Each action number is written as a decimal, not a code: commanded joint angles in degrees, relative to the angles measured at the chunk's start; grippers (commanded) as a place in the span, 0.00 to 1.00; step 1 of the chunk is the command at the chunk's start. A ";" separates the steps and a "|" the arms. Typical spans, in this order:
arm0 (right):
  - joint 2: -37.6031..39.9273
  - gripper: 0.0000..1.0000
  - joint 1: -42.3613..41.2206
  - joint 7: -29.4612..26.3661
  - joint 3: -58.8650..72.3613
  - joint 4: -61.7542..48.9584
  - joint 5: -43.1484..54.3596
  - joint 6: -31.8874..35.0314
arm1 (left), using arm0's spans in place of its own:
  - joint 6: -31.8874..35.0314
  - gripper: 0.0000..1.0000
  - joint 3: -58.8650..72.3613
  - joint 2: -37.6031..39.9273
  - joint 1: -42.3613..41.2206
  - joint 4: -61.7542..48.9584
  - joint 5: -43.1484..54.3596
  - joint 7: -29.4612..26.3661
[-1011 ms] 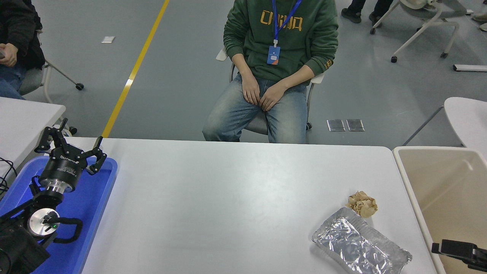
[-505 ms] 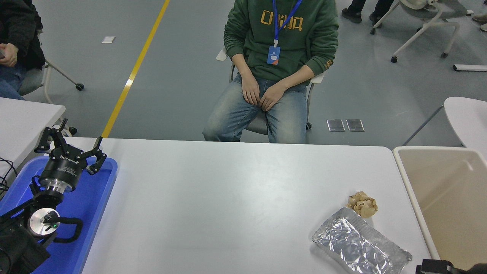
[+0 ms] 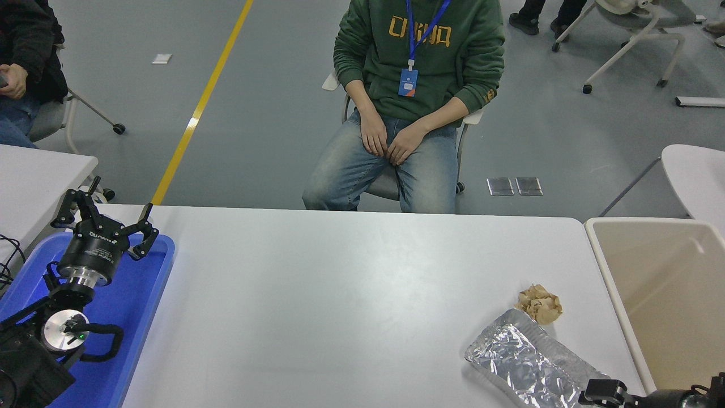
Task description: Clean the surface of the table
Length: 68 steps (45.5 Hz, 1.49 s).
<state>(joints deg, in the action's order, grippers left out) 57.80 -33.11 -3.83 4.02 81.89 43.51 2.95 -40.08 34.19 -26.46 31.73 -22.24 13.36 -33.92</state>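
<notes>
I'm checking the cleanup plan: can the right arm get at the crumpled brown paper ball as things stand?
Probably yes. The right gripper sits at the table surface's near right corner; only the low foil bag lies between it and the paper ball, which stands uncovered.

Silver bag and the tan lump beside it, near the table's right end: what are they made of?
The silver bag looks like thin aluminium foil: shiny, with crinkled mirror-like reflections. The tan lump looks like crumpled brown paper, matte with soft folds; it could be a napkin or a paper bag.
</notes>
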 commanded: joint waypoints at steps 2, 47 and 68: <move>-3.22 0.90 0.41 -0.13 -0.50 -3.23 -0.71 -0.31 | 0.00 1.00 0.00 0.00 0.00 0.00 0.00 0.00; -1.55 0.00 -0.02 -1.79 -0.77 -1.48 -0.71 0.92 | 0.00 1.00 0.00 0.00 0.00 0.00 0.00 0.00; 20.94 0.00 -6.26 -1.71 -3.31 8.54 -0.71 10.40 | 0.00 1.00 0.00 0.00 0.00 0.00 0.00 0.00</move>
<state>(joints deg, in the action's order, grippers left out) 67.01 -35.72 -5.60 2.19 86.13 42.82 7.56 -40.08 34.18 -26.46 31.73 -22.24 13.36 -33.93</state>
